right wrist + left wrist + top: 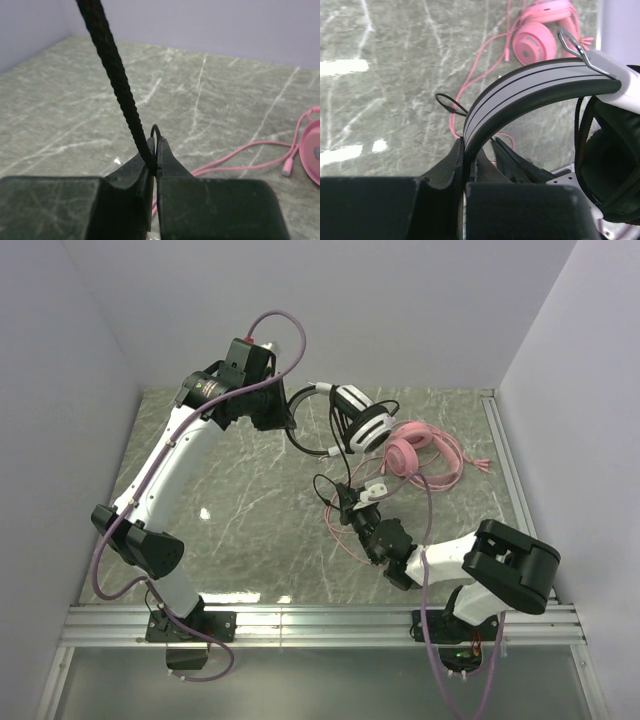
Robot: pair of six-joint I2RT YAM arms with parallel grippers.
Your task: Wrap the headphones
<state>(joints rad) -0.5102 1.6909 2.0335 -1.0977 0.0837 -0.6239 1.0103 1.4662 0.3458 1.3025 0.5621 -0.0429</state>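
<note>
Now, my left claw [468,157] pinches the black-and-white headset [530,85] by its band and my right claw [156,162] pinches its taut black cable [112,70], which may slip free if I tug hard.

Braided cloth cable [117,85], glossy marble-look tabletop [60,125], smooth plastic headband [520,87].

Top cam hangs high above and behind the arm bases [180,625], looking down and forward over the whole table [240,490]. Left wrist cam sits right behind the left gripper [468,155], really close, the black and white headset [535,87] filling the frame, facing down and right toward the pink headset [540,40]. Right wrist cam hugs the right gripper [156,150] and the black cable [117,85], low over the table, aimed at the far wall [200,22]. All three catch some of the pink headset.
</note>
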